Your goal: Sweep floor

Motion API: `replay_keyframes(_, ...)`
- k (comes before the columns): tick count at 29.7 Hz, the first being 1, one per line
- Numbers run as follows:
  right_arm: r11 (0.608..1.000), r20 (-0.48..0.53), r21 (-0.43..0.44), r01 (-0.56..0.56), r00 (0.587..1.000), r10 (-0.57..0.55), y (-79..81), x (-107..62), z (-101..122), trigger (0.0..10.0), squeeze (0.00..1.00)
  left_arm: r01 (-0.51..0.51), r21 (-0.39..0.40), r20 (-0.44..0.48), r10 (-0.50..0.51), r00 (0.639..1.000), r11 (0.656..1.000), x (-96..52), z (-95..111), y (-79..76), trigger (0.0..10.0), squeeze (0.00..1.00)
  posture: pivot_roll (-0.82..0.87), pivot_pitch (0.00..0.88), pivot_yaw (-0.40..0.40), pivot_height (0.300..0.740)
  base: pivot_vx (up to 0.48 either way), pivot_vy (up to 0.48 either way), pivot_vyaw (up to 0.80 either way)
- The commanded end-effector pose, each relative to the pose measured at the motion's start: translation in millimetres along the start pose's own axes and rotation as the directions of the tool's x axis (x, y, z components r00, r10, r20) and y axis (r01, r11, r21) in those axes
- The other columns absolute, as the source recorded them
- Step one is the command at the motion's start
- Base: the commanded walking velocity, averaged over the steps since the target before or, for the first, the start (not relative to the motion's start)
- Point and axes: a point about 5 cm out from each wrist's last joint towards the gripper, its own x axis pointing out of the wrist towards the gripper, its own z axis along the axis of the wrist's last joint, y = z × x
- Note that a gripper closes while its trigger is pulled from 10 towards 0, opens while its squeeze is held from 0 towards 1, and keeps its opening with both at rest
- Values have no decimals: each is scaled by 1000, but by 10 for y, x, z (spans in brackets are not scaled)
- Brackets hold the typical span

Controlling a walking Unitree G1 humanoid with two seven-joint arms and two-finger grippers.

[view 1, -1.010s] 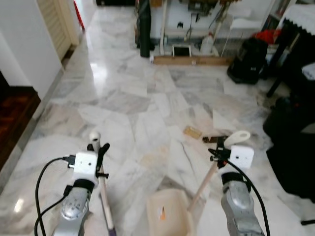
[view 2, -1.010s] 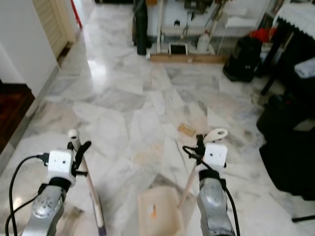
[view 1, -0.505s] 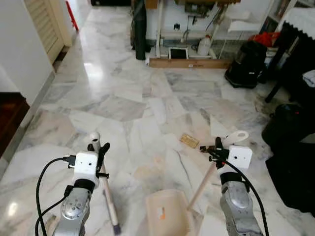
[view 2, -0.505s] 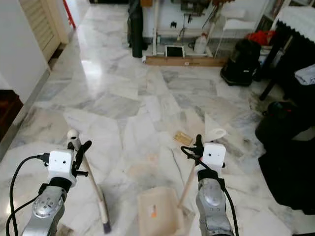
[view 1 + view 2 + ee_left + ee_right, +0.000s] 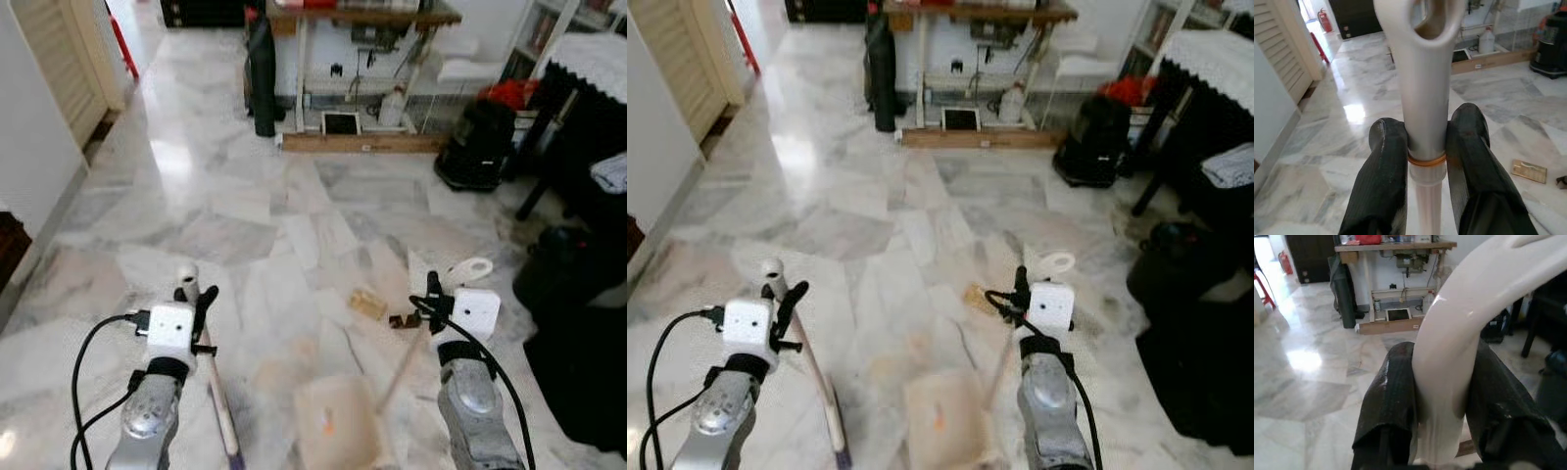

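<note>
Floor: white and grey marble floor (image 5: 245, 206) with a bright glare patch at far left.
Left gripper: left gripper (image 5: 1425, 147) is clamped on the cream plastic broom handle (image 5: 211, 377); its black fingers (image 5: 1382, 169) press both sides of the shaft just below the looped top end.
Broom: the handle slants from the left gripper down toward the near edge of the floor, left of the dustpan.
Right gripper: right gripper (image 5: 1442, 382) is closed around the white plastic dustpan handle (image 5: 1056, 262), one finger on each side.
Dustpan: pale cream plastic dustpan (image 5: 336, 426) rests on the floor near the robot, between the two arms; its pale stick rises to the right gripper.
Debris: small tan flat scrap (image 5: 369, 303) lies on the floor just beyond the dustpan, with a small dark brown scrap (image 5: 403, 319) to its right, near the right gripper.
Far side: wooden work table (image 5: 353, 15) on white legs, a black vacuum cleaner (image 5: 472, 145) to its right.
</note>
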Motion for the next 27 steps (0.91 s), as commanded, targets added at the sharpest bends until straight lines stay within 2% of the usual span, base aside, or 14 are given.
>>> replay_keyframes(1,1000,28,-23,19,999,-19,-90,18,53,10000,0,13,12,39,-13,999,1000,17,63,-21,10000,0,57,16,-24,740,356,0,0)
replay_keyframes(27,1000,45,-20,17,999,-16,-95,65,114,10000,0,2,5,48,-2,999,1000,45,79,-41,10000,0,54,27,-38,740,356,0,0)
